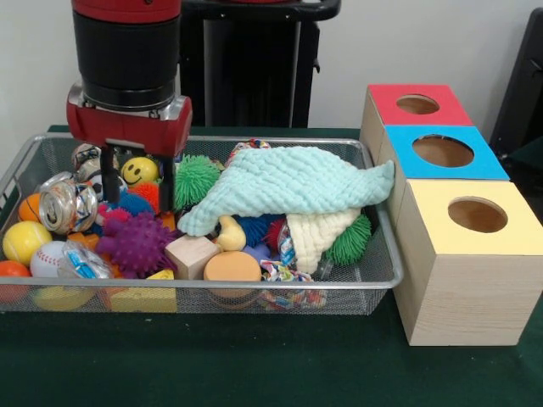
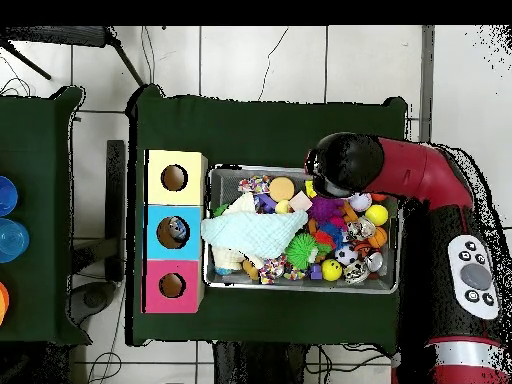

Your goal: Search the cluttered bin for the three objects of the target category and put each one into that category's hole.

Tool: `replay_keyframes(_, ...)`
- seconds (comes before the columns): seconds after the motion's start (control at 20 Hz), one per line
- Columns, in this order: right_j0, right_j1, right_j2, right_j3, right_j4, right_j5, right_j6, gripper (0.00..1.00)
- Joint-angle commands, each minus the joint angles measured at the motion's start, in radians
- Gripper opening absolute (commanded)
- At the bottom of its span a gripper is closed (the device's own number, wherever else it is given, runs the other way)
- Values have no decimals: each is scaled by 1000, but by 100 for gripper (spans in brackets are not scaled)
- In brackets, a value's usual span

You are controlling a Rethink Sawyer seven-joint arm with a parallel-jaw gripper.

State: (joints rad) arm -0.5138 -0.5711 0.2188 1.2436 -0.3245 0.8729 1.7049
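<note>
The bin (image 1: 373,284) occupies the left and centre of the front view, resting on the green table (image 1: 254,365). Contents:

- A mint-green cloth (image 1: 293,186) lies draped across the centre and right of the heap, with a cream cloth (image 1: 316,233) partly under it.
- A green spiky ball (image 1: 197,180) sits at the cloth's left edge; a second green spiky ball (image 1: 355,239) shows at the right wall.
- A purple spiky ball (image 1: 136,242) lies left of centre, beside a wooden cube (image 1: 191,254) and an orange disc (image 1: 232,266).
- A crushed can (image 1: 66,205), a yellow ball (image 1: 24,242), a baseball (image 1: 47,257) and a yellow smiley ball (image 1: 140,170) fill the left end.
- A yellow wedge block (image 1: 144,295) lies against the near wall.

Three wooden boxes stand in a row touching the bin's right end: red-topped box (image 1: 450,103) farthest, blue-topped box (image 1: 475,161) in the middle, yellow-topped box (image 1: 509,229) nearest. Each top has one round hole.

The arm (image 2: 420,172) descends from the upper left of the front view. The gripper (image 1: 136,182) hangs vertically over the bin's left end, fingers spread apart, in front of the smiley ball without visibly clamping anything. In the overhead view the arm enters from the right and covers the bin's upper right corner.
</note>
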Motion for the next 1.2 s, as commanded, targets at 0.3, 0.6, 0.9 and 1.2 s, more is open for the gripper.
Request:
replay_keyframes(0.3, -21, 36, 131, -45, -81, 123, -332, 100)
replay_keyframes(0.6, -34, 40, 147, -61, -89, 148, -352, 100)
replay_keyframes(0.9, -64, 44, 167, -86, -95, 189, -403, 100)
replay_keyframes(1.2, -79, 46, 178, -89, -116, 196, -423, 100)
